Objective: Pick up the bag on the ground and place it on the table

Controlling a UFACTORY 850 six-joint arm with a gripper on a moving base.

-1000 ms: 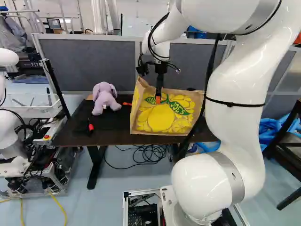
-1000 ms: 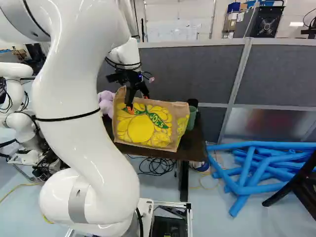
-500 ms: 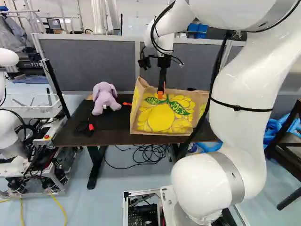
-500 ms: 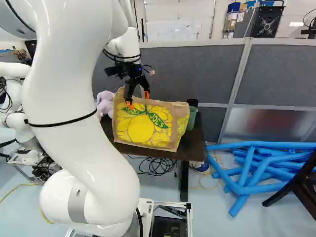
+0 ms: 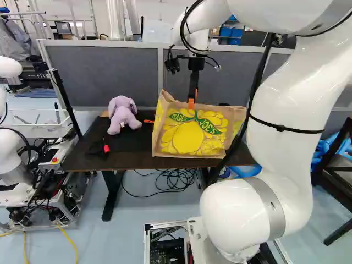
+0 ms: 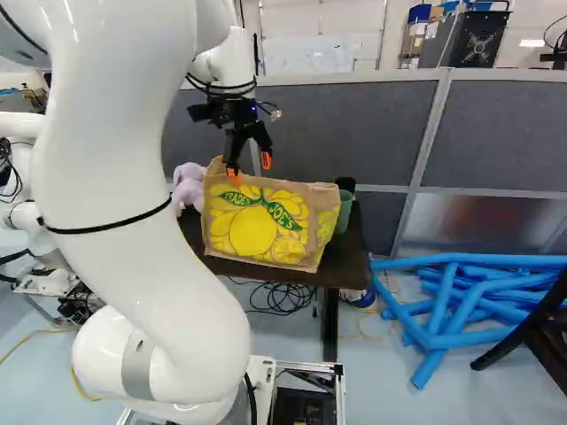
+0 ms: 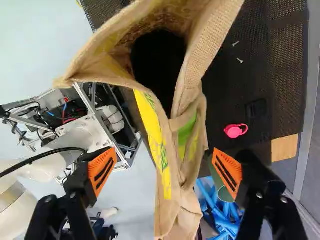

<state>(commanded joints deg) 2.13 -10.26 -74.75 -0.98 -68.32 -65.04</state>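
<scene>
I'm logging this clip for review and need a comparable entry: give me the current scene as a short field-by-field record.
bag: standing on the table, mouth open
jaws: open, parted above the bag, holding nothing
also on table: purple plush toy, green container
elsewhere: blue tubes, right of the table in the right base view

I'm in what looks like a robotics lab or workshop: another robot arm (image 5: 12,157) stands on an open metal frame of exposed wiring, grey partitions (image 6: 341,133) run behind my desk (image 5: 132,160), and coiled cables (image 5: 175,181) lie on a plain pale floor (image 5: 148,212).
</scene>
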